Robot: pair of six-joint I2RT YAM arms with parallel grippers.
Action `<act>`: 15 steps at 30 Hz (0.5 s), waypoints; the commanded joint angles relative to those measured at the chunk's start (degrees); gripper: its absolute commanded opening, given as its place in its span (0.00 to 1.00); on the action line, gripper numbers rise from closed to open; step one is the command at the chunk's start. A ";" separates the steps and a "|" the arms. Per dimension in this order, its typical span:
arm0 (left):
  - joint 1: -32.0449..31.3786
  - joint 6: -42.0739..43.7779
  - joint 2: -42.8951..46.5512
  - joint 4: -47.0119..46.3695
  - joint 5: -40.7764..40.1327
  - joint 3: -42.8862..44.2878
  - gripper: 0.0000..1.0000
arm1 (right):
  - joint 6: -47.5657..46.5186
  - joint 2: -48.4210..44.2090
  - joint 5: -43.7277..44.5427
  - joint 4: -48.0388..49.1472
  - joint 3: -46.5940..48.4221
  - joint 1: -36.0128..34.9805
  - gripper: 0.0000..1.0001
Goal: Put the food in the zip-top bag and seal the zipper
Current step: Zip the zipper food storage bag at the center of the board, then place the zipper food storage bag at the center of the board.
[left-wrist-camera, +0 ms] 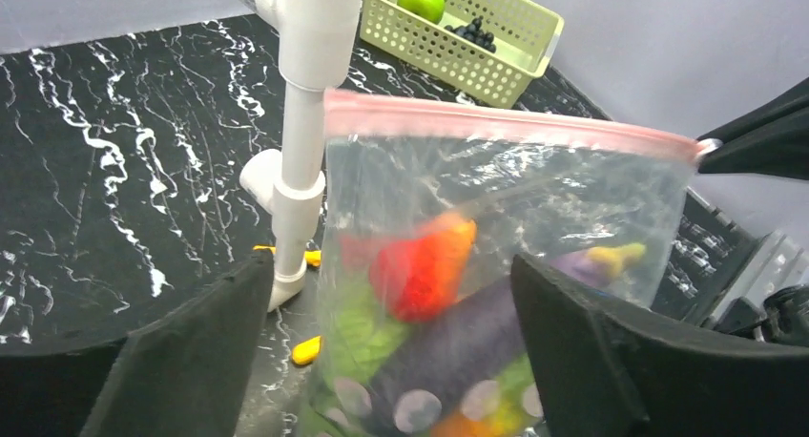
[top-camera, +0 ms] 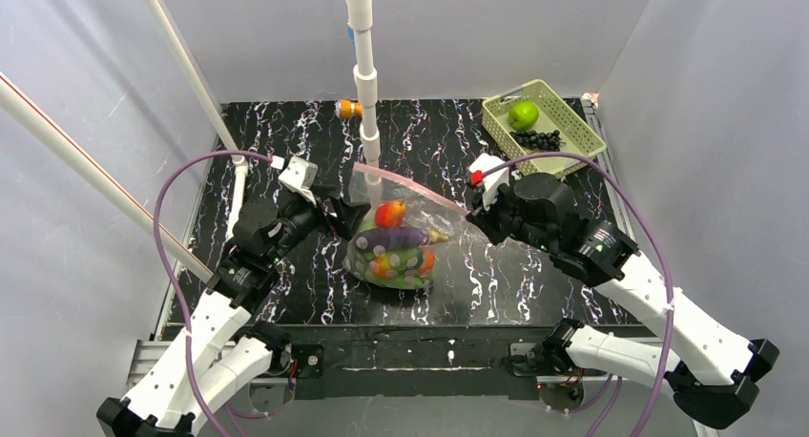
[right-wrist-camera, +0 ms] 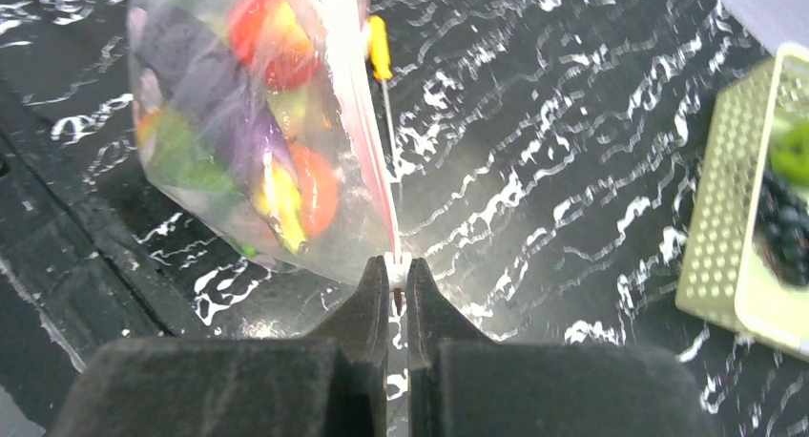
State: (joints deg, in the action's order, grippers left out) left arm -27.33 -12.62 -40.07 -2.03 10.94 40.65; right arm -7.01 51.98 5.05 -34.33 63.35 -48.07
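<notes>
The zip-top bag [top-camera: 396,246] stands mid-table, clear with mauve dots, and holds the food: a red-orange fruit [top-camera: 389,213], a purple eggplant [top-camera: 396,237] and green and orange pieces. Its pink zipper [top-camera: 420,191] runs along the raised top edge. My right gripper [top-camera: 474,213] is shut on the white slider [right-wrist-camera: 397,265] at the zipper's right end [right-wrist-camera: 358,103]. My left gripper [top-camera: 343,213] is open at the bag's left side. In the left wrist view its fingers [left-wrist-camera: 191,351] stand wide apart with the bag [left-wrist-camera: 496,198] between and beyond them.
A white pipe post [top-camera: 365,84] stands just behind the bag's left end. A pale green basket [top-camera: 556,113] at the back right holds a green fruit [top-camera: 523,114] and dark grapes [top-camera: 539,138]. A yellow-handled screwdriver [right-wrist-camera: 380,46] lies behind the bag. An orange piece [top-camera: 349,109] lies at the back.
</notes>
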 commanded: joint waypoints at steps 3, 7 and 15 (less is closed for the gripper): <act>0.17 -2.41 1.26 6.70 -2.61 6.54 0.98 | 6.74 2.26 19.94 -4.48 3.14 0.40 0.01; 0.17 -7.49 4.59 14.65 -5.01 7.34 0.98 | 13.72 4.20 29.81 -7.46 1.59 2.19 0.01; 0.14 -21.05 12.40 24.98 -10.11 8.17 0.98 | 21.87 6.03 22.45 -2.49 -5.78 12.18 0.53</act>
State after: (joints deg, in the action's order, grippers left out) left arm -27.33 -25.98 -30.45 17.02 3.80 46.61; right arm 9.62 58.10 29.69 -40.42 59.99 -39.92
